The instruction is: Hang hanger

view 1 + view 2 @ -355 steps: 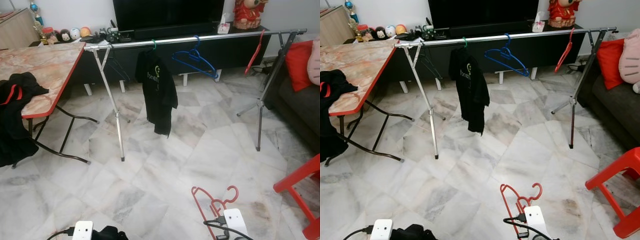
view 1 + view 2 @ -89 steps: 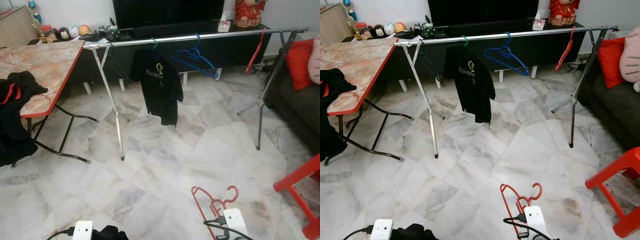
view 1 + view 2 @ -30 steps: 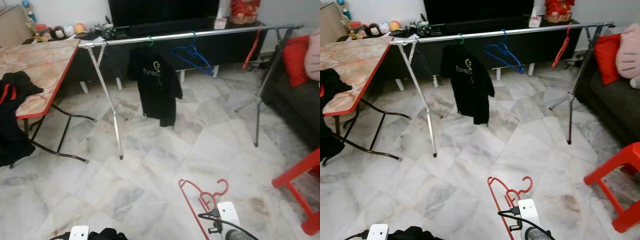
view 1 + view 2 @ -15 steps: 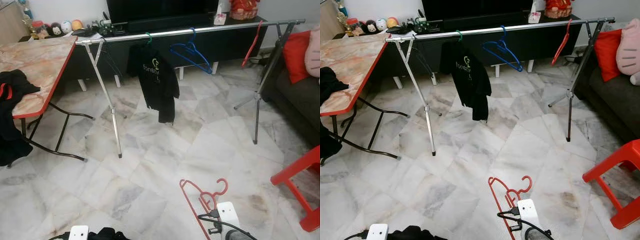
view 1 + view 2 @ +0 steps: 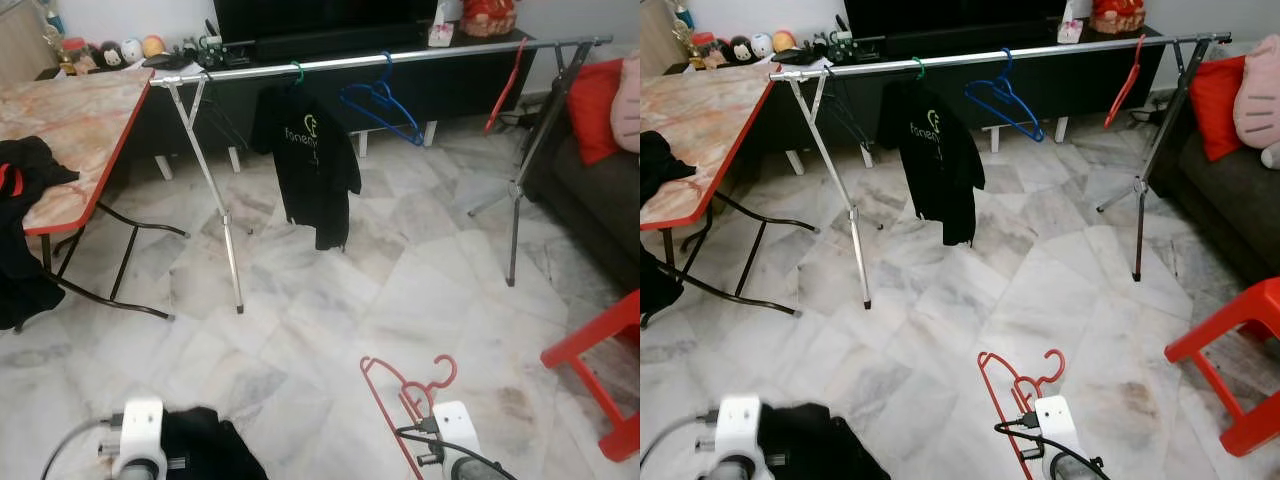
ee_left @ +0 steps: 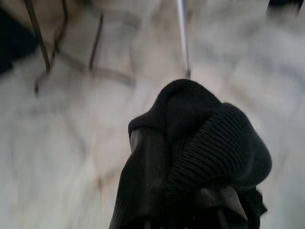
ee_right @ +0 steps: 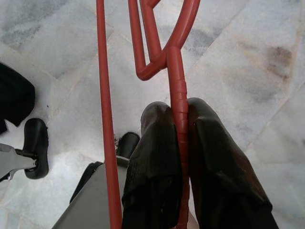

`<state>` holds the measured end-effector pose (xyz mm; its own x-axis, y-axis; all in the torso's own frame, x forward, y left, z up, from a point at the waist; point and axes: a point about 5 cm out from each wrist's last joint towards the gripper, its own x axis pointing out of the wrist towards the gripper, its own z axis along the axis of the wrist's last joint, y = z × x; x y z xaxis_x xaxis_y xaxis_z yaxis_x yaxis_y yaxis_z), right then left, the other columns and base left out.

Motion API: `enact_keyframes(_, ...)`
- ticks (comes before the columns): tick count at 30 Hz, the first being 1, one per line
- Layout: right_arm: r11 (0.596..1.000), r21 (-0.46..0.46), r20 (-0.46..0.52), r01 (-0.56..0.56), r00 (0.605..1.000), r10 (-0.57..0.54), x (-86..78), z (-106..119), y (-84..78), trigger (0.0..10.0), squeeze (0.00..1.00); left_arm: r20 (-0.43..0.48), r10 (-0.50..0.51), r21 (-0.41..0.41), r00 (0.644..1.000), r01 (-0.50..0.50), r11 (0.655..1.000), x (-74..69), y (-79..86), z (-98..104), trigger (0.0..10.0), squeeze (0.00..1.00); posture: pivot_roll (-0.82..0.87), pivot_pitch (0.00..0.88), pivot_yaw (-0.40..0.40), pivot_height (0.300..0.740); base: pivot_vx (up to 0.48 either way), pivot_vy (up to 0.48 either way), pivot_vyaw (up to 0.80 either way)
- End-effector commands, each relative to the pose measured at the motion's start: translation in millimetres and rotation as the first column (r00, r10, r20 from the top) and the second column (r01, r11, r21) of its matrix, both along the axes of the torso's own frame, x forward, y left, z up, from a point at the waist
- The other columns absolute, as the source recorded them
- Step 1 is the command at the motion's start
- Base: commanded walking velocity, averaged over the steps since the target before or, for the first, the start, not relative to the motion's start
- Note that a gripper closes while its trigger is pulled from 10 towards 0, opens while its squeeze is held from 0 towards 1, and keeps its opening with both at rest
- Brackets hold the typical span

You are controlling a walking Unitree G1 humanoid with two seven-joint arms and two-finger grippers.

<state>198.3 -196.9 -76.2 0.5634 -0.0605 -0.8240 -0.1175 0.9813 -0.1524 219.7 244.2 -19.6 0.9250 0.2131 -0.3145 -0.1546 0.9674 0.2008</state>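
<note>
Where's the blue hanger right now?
The blue hanger hangs empty on the rail, right of the black shirt and left of a red hanger.

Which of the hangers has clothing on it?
The green-hooked hanger on the rail's left part carries a black T-shirt; the blue hanger and red hanger hang bare.

Our wrists carry white camera blocks with black cables; right gripper (image 7: 181, 167) has glossy black rounded fingers (image 7: 152, 162).

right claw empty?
No: in the right wrist view the right claw is shut on the red hanger, whose bar runs between its two black fingers.
</note>
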Motion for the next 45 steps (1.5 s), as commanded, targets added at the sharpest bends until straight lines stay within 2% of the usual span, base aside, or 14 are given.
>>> enact_keyframes(1,1.000,-0.006,0.004,-0.005,1.000,0.005,0.8,0.2,1.5,10.0,0.00,0.084,-0.016,0.029,0.996,0.013,0.999,3.2,-1.0,11.0,10.0,0.00,-0.08,0.035,0.067,0.740,0.000,0.000,0.00)
enact_keyframes(6,1.000,-0.002,0.005,-0.002,1.000,0.002,0.1,-0.2,1.7,10.0,0.00,0.178,-0.050,0.059,0.983,0.040,0.997,5.2,-11.1,23.6,10.0,0.00,-0.09,0.025,0.068,0.740,0.000,0.132,0.00)
enact_keyframes(7,1.000,-0.005,0.006,-0.001,1.000,0.001,0.1,-0.1,1.1,10.0,0.00,0.221,-0.057,0.066,0.974,0.043,0.997,5.6,-16.1,30.5,10.0,0.00,-0.09,0.018,0.067,0.740,0.000,0.379,0.00)
enact_keyframes(10,1.000,-0.007,0.015,0.020,1.000,-0.020,0.5,0.4,-0.1,10.0,0.00,0.263,-0.069,0.077,0.962,0.050,0.996,6.8,-21.5,38.5,10.0,0.00,-0.08,0.012,0.063,0.740,0.000,0.416,0.00)
enact_keyframes(11,0.999,-0.005,0.022,0.041,0.999,-0.041,1.2,1.0,-1.2,10.0,0.00,0.301,-0.073,0.081,0.951,0.051,0.995,8.9,-25.9,46.8,10.0,0.00,-0.08,0.004,0.060,0.740,0.000,0.480,0.00)
enact_keyframes(14,0.999,-0.003,0.026,0.042,0.999,-0.042,2.0,1.5,-1.8,10.0,0.00,0.324,-0.083,0.074,0.942,0.062,0.995,12.5,-31.4,54.4,10.0,0.00,-0.08,0.000,0.057,0.740,0.000,0.480,0.00)
enact_keyframes(25,0.998,0.013,0.039,0.053,0.998,-0.054,3.2,2.2,-1.1,10.0,0.00,0.335,-0.103,0.076,0.937,0.082,0.994,16.8,-38.0,62.2,10.0,0.00,-0.08,0.000,0.059,0.740,0.000,0.480,0.00)
enact_keyframes(35,0.998,0.029,0.031,0.052,0.998,-0.053,2.1,0.3,7.0,10.0,0.00,0.326,-0.117,0.073,0.938,0.098,0.992,20.4,-40.7,67.8,10.0,0.00,-0.08,0.000,0.067,0.740,0.000,0.480,0.00)
enact_keyframes(37,0.998,0.037,0.030,0.045,0.999,-0.046,2.9,-0.6,17.6,10.0,0.00,0.325,-0.119,0.071,0.938,0.101,0.992,21.2,-41.2,69.2,10.0,0.00,-0.08,0.000,0.068,0.740,0.000,0.480,0.00)
enact_keyframes(45,0.998,0.052,0.034,0.028,0.999,-0.030,7.1,-0.1,37.2,10.0,0.00,0.322,-0.122,0.073,0.939,0.104,0.992,22.3,-41.2,71.1,10.0,0.00,-0.07,0.000,0.066,0.740,0.000,0.480,0.00)
